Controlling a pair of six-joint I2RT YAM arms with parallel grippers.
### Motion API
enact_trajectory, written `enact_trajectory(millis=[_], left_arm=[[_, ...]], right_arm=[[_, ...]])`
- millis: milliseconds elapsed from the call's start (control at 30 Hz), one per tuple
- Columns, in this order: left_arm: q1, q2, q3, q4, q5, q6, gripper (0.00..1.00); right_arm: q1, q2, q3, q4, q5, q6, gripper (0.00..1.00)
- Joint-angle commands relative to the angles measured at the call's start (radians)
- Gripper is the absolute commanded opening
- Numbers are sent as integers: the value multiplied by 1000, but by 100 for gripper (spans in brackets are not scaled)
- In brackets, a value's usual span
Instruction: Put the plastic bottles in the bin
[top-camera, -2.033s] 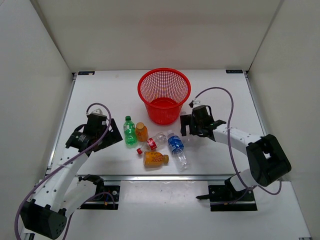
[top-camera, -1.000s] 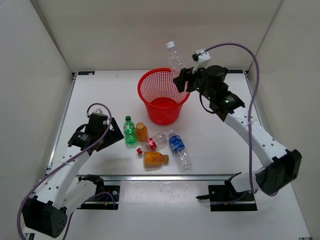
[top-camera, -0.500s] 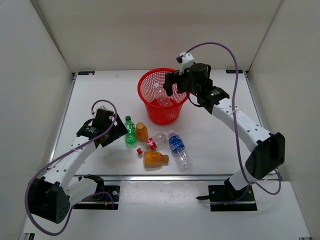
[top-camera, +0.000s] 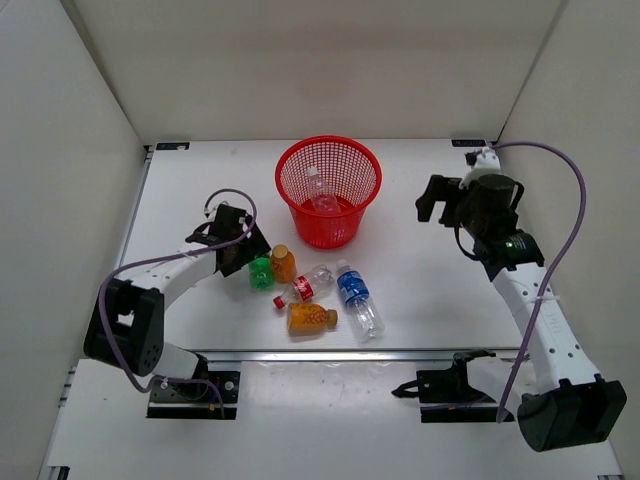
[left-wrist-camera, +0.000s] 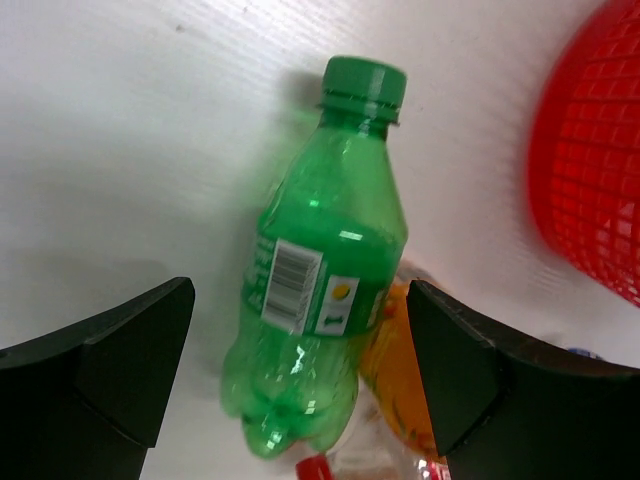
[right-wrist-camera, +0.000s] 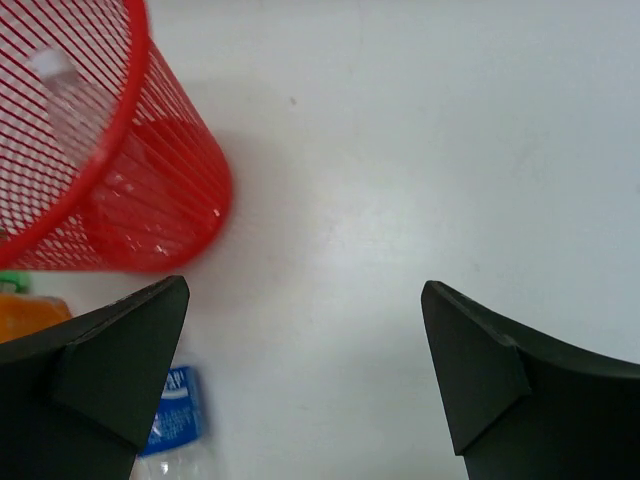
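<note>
The red mesh bin stands at the table's back middle with the plain clear bottle inside it. The green bottle lies between the spread fingers of my left gripper, which is open and not closed on it. In the top view my left gripper is over the green bottle. Beside it are an orange bottle, the red-label bottle, a second orange bottle and the blue-label bottle. My right gripper is open and empty, right of the bin.
White walls close in the table on three sides. In the right wrist view the bin is at the upper left and the blue-label bottle at the lower left, with bare white table between the fingers.
My right gripper let the plain clear bottle drop into the bin, then swung back to the right. My left gripper moved right onto the green bottle.
</note>
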Motion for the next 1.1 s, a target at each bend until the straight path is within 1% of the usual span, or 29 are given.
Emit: enact_trajectory(millis=[0, 133, 200, 233, 267, 333, 433, 533, 567, 667, 700, 733, 800, 833, 933, 1000, 1067], left_arm=[[1, 34, 8, 126, 3, 4, 98], [8, 120, 1, 135, 47, -4, 97], [5, 143, 5, 123, 52, -10, 85], [10, 139, 8, 109, 40, -9, 81], [12, 134, 11, 100, 38, -10, 73], [12, 101, 19, 78, 11, -7, 60], [19, -16, 59, 26, -53, 20, 49], [35, -118, 151, -37, -107, 48, 42], [28, -146, 198, -41, -118, 59, 41], [-19, -202, 331, -34, -216, 76, 45], [-40, -200, 382, -22, -215, 85, 44], [-47, -186, 411, 27, -195, 97, 45], [-126, -131, 532, 84, -213, 113, 46], [-160, -86, 566, 95, -231, 120, 46], [-223, 37, 723, 153, -226, 130, 49], [-243, 119, 796, 156, -213, 120, 49], [-249, 209, 840, 161, -190, 117, 54]], right_arm=[[-61, -71, -55, -73, -46, 52, 100], [-136, -117, -92, -112, -69, 60, 99], [-140, -128, -104, -117, -67, 61, 99], [-152, -138, -109, -124, -67, 63, 100], [-150, -142, -121, -117, -63, 63, 99], [-149, -143, -123, -124, -64, 60, 99], [-121, -152, -156, -139, -55, 54, 99], [-101, -169, -212, -153, -61, 42, 99], [-92, -174, -227, -156, -67, 43, 99], [-69, -183, -276, -172, -44, 37, 99], [-65, -191, -287, -167, -40, 37, 99], [-55, -197, -298, -164, -40, 35, 99], [-61, -195, -314, -153, -43, 35, 99], [-52, -201, -318, -158, -49, 28, 99], [-49, -218, -334, -144, -52, 28, 99], [-45, -234, -347, -140, -64, 26, 99], [-11, -240, -348, -138, -82, 6, 98]])
